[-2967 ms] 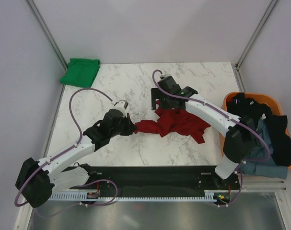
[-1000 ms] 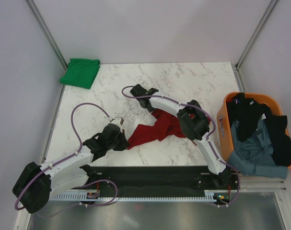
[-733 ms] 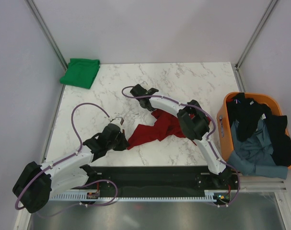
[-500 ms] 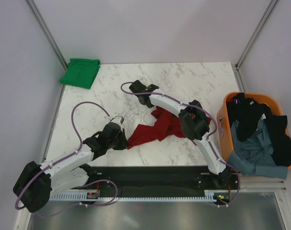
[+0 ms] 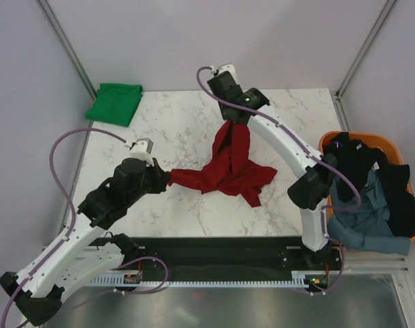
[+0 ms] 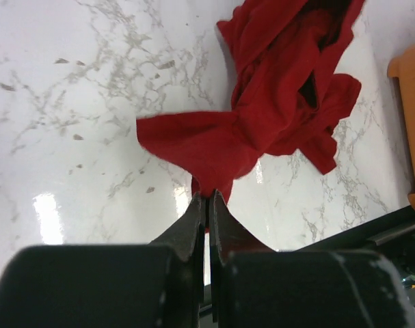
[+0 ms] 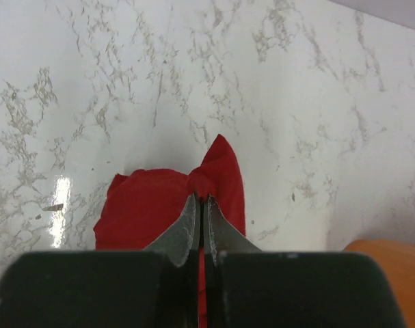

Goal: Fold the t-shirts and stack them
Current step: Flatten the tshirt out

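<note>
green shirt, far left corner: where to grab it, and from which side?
Green shirt: take its right edge, coming in low from the right. It lies flat and looks folded, with its left side close to the wall, so the right edge is the open one. A pinch from straight above would likely lift only the top layer.

I'm getting bright, even overhead light; glare is shining off the marble table (image 6: 47,217) in both wrist views, shadows falling soft.
</note>
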